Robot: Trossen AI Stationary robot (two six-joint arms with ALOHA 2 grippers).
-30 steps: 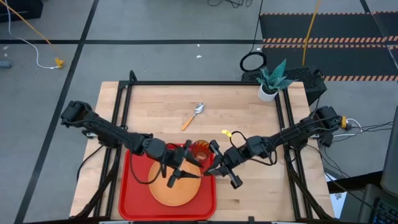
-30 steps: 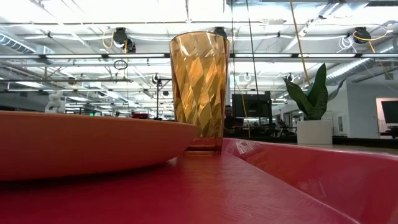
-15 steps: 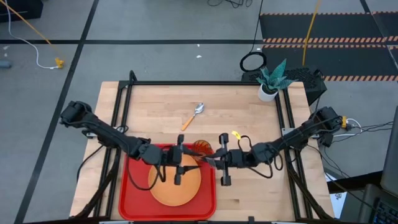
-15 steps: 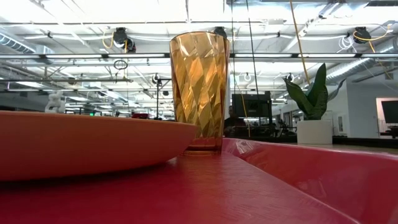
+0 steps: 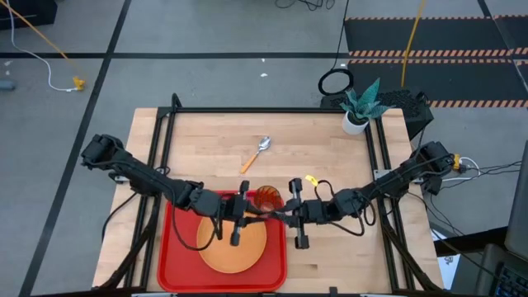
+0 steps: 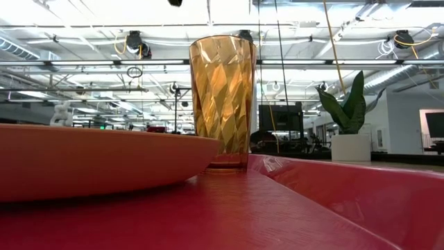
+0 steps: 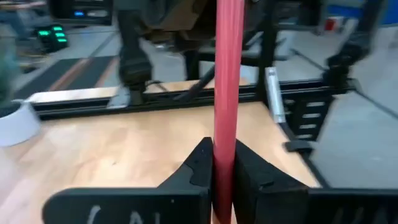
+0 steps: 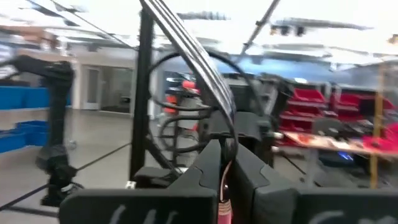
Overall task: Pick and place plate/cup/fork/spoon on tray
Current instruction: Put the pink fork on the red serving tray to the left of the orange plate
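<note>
The fork [image 5: 268, 214] is held upright between my two grippers, over the red tray's [image 5: 171, 247] right part, close by the amber cup [image 5: 266, 196]. My left gripper [image 5: 252, 214] is shut on its pink-red handle [image 7: 224, 93]. My right gripper [image 5: 281, 216] is shut on it from the other side. The cup stands upright on the tray [image 6: 291, 208], next to the orange plate [image 5: 235, 247], which lies flat on the tray. The spoon [image 5: 255, 154] lies on the bare wood, farther back. My left gripper pinches the pink-red handle [image 7: 223, 158] between its two fingers [image 7: 198, 168], coming level from the table's left. The handle runs on past the fingertips, and the fork is lifted clear of the tray. My right gripper has the fork between its two fingers [image 8: 208, 171], coming level from the table's right. A bit of the pink handle [image 8: 224, 208] shows back between them, and the silver metal part [image 8: 205, 68] runs out past the fingertips. The fork is clear of the tray.
A small white pot with a green plant [image 5: 356, 113] stands at the table's far right corner. Bare wood lies around the spoon and to the right of the tray. A black frame [image 5: 264, 110] runs round the table.
My right gripper has turned level and risen a little toward the far edge with the fork. My left gripper has gone a little toward the far edge to meet it, and has shut on the fork's handle. Plate, cup and spoon have stayed put.
</note>
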